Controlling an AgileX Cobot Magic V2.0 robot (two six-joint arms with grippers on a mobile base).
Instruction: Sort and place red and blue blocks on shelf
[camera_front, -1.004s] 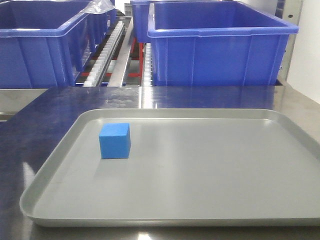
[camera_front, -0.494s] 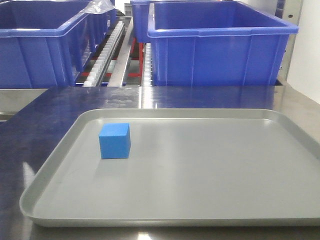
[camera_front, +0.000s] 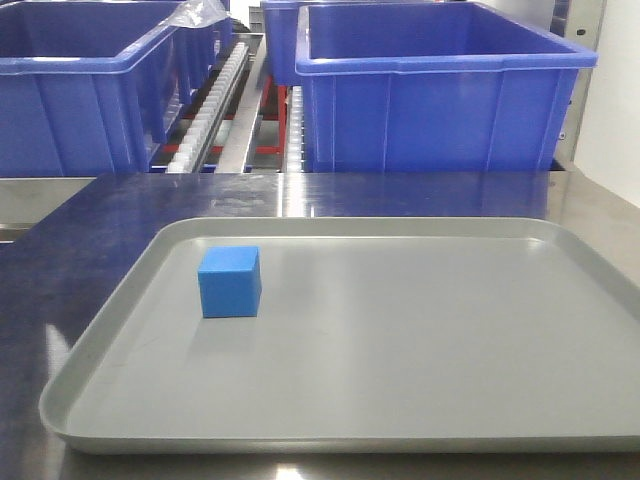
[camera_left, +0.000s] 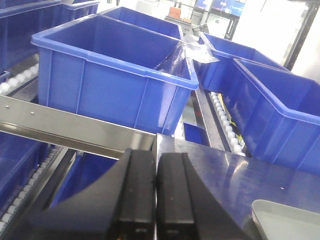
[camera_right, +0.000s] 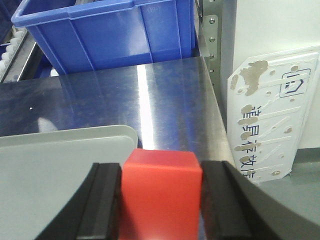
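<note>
At far left, the left gripper (camera_left: 156, 162) hangs before the shelf (camera_left: 60, 126) crossbar, fingers pressed together, empty. Left of centre on the grey tray (camera_front: 100, 345) sits the blue block (camera_front: 230, 282). Rightward, the right gripper (camera_right: 161, 197) pinches the red block (camera_right: 161, 177).

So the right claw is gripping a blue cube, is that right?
Not quite: the right claw is gripping the red block, as the right wrist view shows. The blue block sits on the grey tray.
</note>
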